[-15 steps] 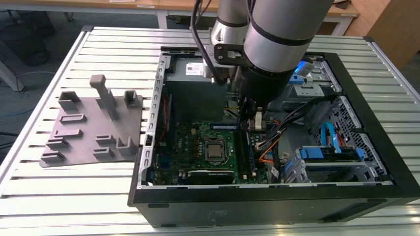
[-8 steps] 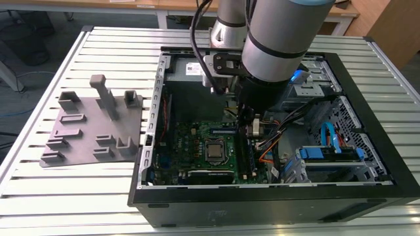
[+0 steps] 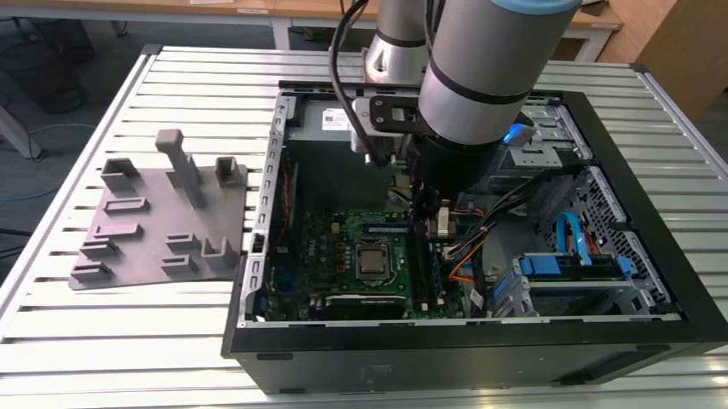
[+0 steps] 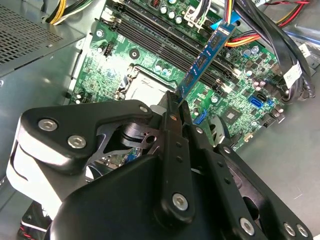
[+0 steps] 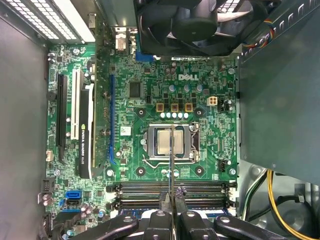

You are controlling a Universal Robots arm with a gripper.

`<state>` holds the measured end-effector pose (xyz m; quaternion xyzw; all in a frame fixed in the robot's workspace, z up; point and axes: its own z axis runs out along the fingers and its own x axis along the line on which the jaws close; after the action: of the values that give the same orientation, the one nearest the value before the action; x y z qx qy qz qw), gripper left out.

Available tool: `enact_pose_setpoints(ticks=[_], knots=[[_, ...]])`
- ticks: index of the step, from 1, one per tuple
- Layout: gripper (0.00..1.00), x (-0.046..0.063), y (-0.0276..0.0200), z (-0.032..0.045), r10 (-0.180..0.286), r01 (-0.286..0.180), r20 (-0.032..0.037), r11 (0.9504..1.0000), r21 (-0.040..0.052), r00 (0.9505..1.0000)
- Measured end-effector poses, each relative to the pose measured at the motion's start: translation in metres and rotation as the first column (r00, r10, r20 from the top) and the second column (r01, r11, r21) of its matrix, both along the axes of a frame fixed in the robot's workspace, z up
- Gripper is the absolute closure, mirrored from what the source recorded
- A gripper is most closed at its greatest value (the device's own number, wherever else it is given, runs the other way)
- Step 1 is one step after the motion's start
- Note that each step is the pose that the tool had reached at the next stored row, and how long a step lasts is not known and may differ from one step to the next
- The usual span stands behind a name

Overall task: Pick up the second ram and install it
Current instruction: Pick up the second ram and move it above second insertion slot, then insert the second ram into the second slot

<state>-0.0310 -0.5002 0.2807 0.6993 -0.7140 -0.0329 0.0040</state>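
Over the motherboard, the tool clamps 1 end of the second ram.

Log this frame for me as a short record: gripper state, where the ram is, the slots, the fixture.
gripper: shut on the second ram
second ram: clamped between the fingers, tilted, above the motherboard by the memory slots; not seated
memory slots: dark parallel rows beside the processor socket
processor socket: uncovered, no cooler on it
computer case: lying open on the slatted table
grey fixture: on the table, at the exterior view's left of the case
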Motion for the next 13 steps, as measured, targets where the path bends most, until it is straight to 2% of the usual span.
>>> enact_pose_setpoints(ticks=[10,13], knots=[[0.86,0.0,0.0,-0.0002,-0.001,0.001,0.0,1.0,0.0,1.0],[0.86,0.0,0.0,-0.0003,-0.017,0.017,0.0001,0.9999,0.0001,0.9999]])
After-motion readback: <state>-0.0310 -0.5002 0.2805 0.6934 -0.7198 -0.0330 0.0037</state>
